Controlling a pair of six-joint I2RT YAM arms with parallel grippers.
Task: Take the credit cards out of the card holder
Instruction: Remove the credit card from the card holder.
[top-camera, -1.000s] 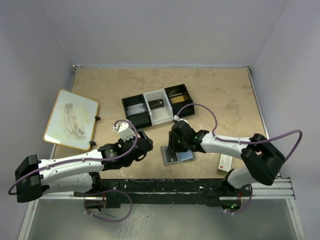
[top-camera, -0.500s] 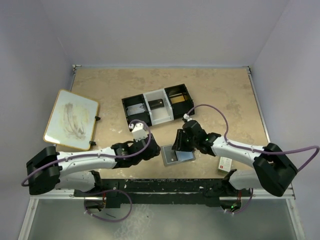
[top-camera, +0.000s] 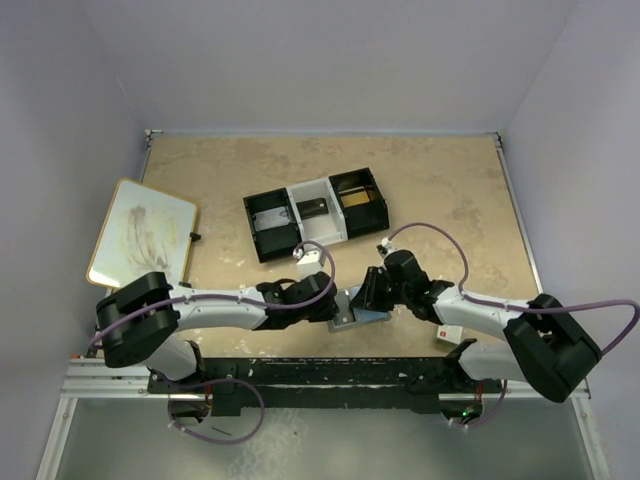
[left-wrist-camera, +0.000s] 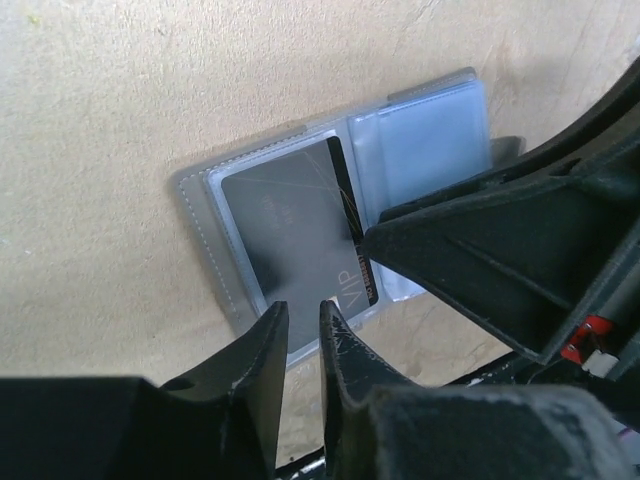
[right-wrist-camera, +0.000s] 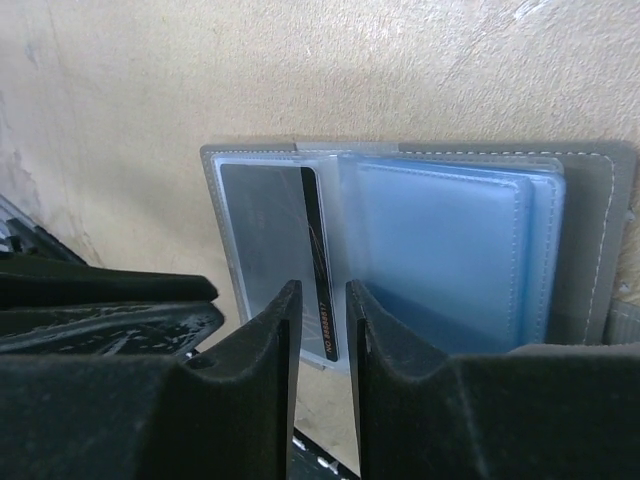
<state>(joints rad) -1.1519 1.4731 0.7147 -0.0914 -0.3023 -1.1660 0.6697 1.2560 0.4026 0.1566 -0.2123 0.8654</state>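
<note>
The card holder (top-camera: 362, 316) lies open and flat near the table's front edge. In its left panel a dark credit card (left-wrist-camera: 290, 240) marked VIP sits under a clear sleeve, with pale blue sleeves (right-wrist-camera: 450, 250) on the other panel. My left gripper (left-wrist-camera: 303, 312) hovers over the holder's near edge, its jaws a narrow slit apart with nothing clamped. My right gripper (right-wrist-camera: 322, 298) stands over the card's black stripe (right-wrist-camera: 315, 255), jaws narrowly apart. In the top view both grippers (top-camera: 338, 303) (top-camera: 370, 295) meet over the holder and hide part of it.
A black-and-white three-compartment tray (top-camera: 315, 212) stands behind the holder. A white board (top-camera: 142, 238) lies at the left edge. A small white-and-red box (top-camera: 450, 328) sits by the right arm. The black rail (top-camera: 330, 375) runs just in front.
My left arm swung right to the holder and its jaws closed to a slit. My right gripper shifted only slightly over the holder, jaws narrowing too.
</note>
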